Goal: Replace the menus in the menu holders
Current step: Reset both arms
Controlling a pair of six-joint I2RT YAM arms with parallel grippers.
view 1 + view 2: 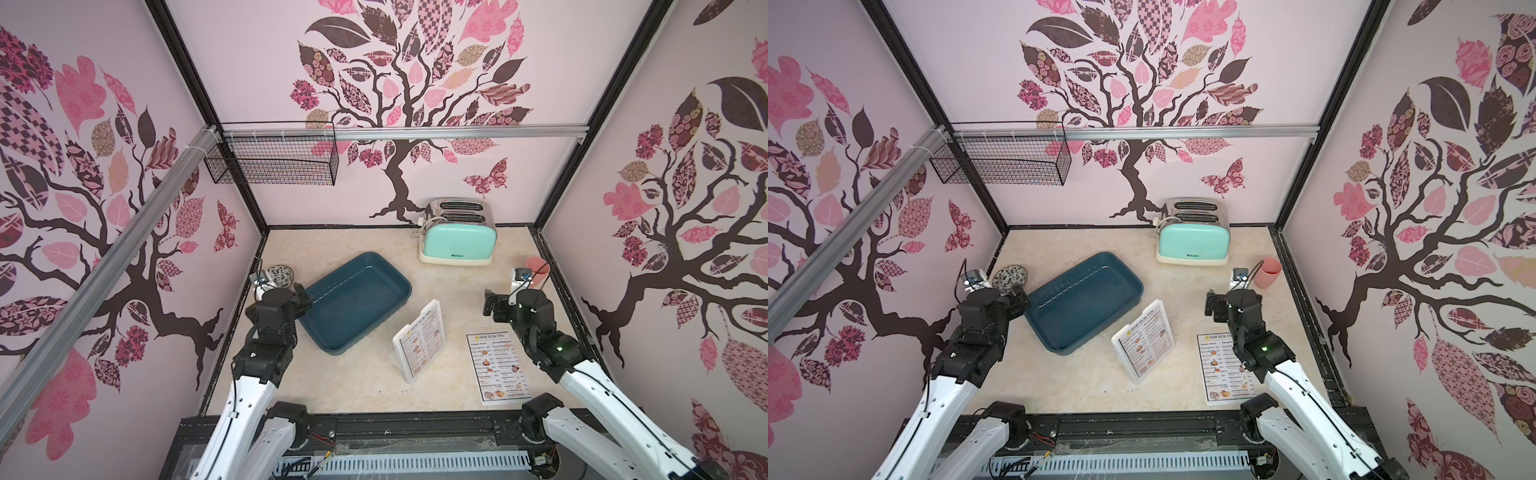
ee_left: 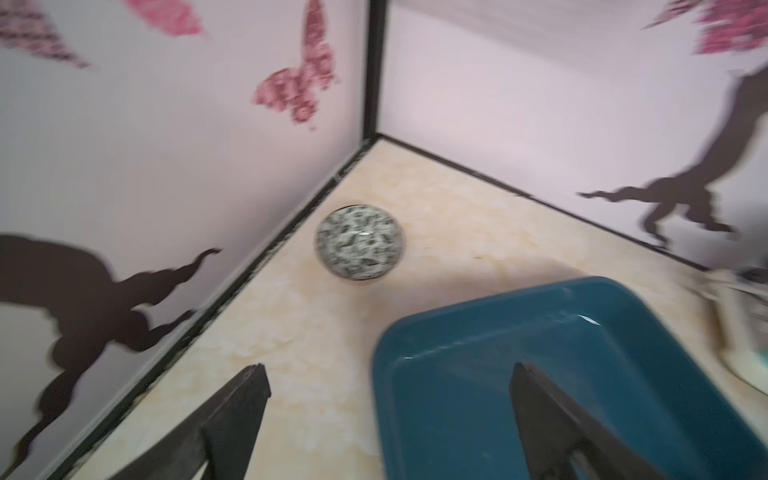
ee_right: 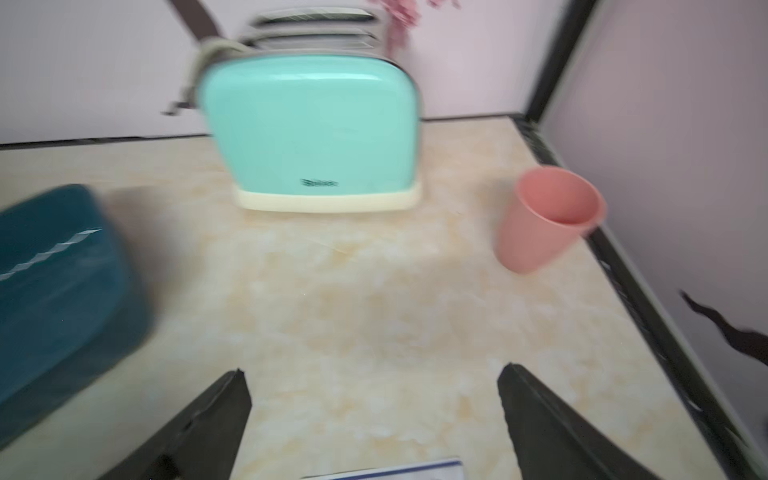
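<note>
Both wrist views are smeared. The lettering on the toaster cannot be read there, and a thin pale strip, cut off at the frame edge between the right jaws, cannot be identified. They do show plainly that the left jaws and the right jaws are spread wide with nothing between them. The left jaws hang over a corner of the tray near the left edge of the tabletop. The right jaws hang above bare tabletop toward the right edge, touching nothing.

Neither wrist view takes in the menu holder. Both top views show it standing slanted, a little in front of the tabletop's middle, just beside the tray. A menu sits in it, and its small print is too fine to read. A second menu lies flat near the front right corner, close to the holder but apart from it. In a top view the right arm covers that sheet's right column.

The bowl by the left edge is partly behind the left arm in both top views, but the left wrist view shows it whole. The cup by the right edge is half hidden in a top view and whole in the right wrist view.
</note>
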